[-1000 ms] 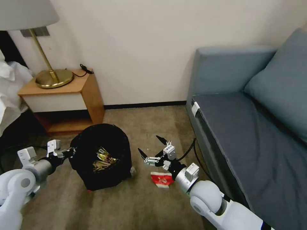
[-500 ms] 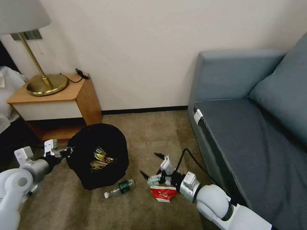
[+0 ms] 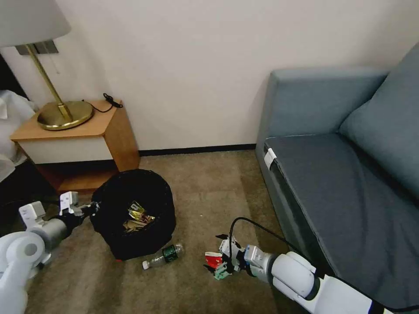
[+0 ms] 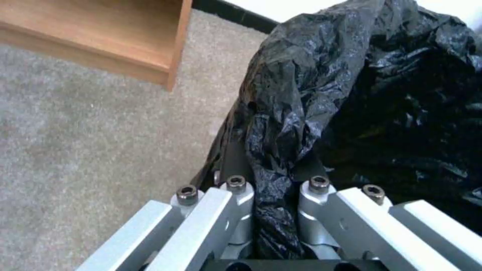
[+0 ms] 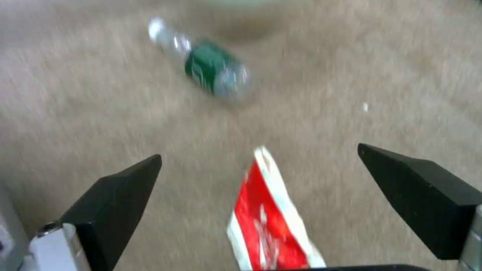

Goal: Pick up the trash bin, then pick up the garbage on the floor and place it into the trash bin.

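Right gripper [image 5: 261, 188] spread wide above the red-and-white snack packet [image 5: 269, 222]; left gripper [image 4: 273, 188] clamps the black-bagged round trash bin [image 4: 361, 94].

The left gripper [image 3: 89, 209] is reaching out low from its bent arm, its fingers [image 4: 236, 210] pinching together on crinkled black plastic. The right gripper [image 3: 217, 264] is stretching forward and down near floor level, its two black fingertips [image 5: 120, 188] spreading wide apart, a red-and-white packet lying on the floor below them.
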### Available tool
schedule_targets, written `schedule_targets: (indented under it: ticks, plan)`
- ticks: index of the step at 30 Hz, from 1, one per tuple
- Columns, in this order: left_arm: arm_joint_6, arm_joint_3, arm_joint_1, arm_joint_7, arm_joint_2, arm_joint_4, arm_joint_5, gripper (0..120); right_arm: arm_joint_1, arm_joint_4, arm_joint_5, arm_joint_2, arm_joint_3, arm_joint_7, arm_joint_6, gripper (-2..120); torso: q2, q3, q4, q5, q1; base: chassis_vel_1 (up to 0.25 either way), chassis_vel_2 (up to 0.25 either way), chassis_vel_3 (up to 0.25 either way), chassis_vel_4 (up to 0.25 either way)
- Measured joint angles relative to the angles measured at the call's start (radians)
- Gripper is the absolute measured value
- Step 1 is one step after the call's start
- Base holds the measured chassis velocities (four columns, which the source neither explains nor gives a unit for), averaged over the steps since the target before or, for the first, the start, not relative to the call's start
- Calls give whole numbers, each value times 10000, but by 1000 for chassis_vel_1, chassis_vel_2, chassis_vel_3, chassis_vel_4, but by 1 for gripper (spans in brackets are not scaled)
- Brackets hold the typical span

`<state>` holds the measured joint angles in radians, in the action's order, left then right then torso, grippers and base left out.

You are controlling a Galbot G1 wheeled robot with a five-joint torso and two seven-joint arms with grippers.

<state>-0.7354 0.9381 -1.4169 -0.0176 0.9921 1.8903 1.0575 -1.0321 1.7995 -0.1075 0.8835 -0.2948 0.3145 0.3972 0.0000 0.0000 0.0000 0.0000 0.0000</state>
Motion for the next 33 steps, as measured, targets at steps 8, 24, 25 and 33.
schedule_targets:
  ticks: [8, 24, 25, 33]
  plan:
    - [0, 22, -14, 1, -35, 7, -13, 7, 222, -860, 476, 232, -310, 157, 76, 100, 0, 0, 1, 0, 0, 0, 0, 0, 0]
    - [0, -39, 30, -5, 67, 1, -87, 7, 579, -851, 774, 62, -822, 517, 1032, 100, 0, 1, -1, 0, 0, 0, 0, 0, 0]
    - [0, -39, 30, -5, 67, 1, -87, 7, 579, -851, 774, 62, -822, 517, 1032, 100, 0, 1, -1, 0, 0, 0, 0, 0, 0]
    - [0, 94, -2, -5, 34, 9, -52, 7, 1188, -1248, 577, 355, -1201, 491, 1849, 100, 0, 1, -1, -1, 1, 0, 0, 0, 0]
